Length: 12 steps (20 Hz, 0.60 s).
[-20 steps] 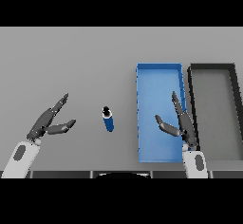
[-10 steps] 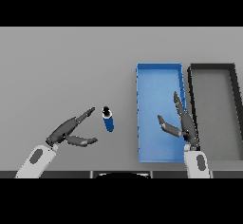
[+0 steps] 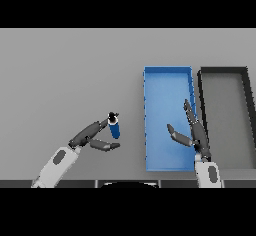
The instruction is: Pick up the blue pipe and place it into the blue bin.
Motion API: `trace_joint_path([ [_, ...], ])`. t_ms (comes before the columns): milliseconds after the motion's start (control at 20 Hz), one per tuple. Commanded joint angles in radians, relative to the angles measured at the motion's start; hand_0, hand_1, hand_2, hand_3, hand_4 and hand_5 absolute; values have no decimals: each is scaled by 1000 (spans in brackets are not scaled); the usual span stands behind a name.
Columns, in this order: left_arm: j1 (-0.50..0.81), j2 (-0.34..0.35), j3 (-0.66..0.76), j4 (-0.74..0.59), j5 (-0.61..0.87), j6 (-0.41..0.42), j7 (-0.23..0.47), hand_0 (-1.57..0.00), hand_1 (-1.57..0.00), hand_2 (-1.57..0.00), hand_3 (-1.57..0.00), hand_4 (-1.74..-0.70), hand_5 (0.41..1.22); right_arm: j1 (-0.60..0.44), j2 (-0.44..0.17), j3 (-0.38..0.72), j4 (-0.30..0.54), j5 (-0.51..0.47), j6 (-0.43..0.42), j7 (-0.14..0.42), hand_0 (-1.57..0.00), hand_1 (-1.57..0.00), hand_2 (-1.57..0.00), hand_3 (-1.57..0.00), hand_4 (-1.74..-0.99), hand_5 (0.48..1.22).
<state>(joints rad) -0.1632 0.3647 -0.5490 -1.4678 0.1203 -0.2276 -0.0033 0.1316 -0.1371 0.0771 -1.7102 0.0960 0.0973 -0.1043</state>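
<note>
The blue pipe (image 3: 114, 127) is sitting on the grey table (image 3: 65, 70), just left of the blue bin (image 3: 168, 75) (a dark bin (image 3: 223, 71) is lying beside that one). The left hand (image 3: 93, 136) is reaching to the pipe, fingers straight and touching it, thumb spread below. The right hand (image 3: 194, 134) is hanging open over the blue bin.

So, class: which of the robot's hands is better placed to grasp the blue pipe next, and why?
The left hand: its open fingers and thumb already flank the blue pipe on the table. The right hand hovers open over the blue bin, well away from it.
</note>
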Motion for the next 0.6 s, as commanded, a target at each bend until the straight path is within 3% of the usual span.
trace_joint_path([
  [0, -15, -20, -8, 23, -22, 12, -10, 1, 1, 1, 1, -1107, 444, -4, 1, 2, -5, 2, -2, -3, 1, 1, 1, 1, -1274, 603],
  [150, -47, -53, -17, 71, -63, 31, -58, 1, 1, 1, 1, -1075, 445, -3, -4, -4, 0, 3, -4, -2, 1, 1, 1, 1, -1267, 598],
  [300, -85, -116, -6, 129, -29, 15, -87, 1, 1, -19, -18, -1109, 507, -8, -5, -10, 10, 1, -4, -7, 1, 1, 1, 1, -1267, 600],
  [400, -79, -142, 11, 145, 1, 16, -108, -17, -160, -290, -255, -1208, 607, -12, -3, -7, 6, -1, -3, -3, 1, 1, 1, 1, -1261, 600],
  [450, -78, -165, 21, 161, 25, 16, -98, -187, -348, -481, -519, -1253, 730, -19, -3, -8, 14, 1, -4, 9, 1, 1, 1, 1, -1260, 600],
  [550, -72, -178, 29, 157, 32, 38, -102, -668, -788, -873, -875, -1419, 906, -10, 0, -3, 18, 14, -9, -13, 1, 1, 1, 1, -1259, 605],
])
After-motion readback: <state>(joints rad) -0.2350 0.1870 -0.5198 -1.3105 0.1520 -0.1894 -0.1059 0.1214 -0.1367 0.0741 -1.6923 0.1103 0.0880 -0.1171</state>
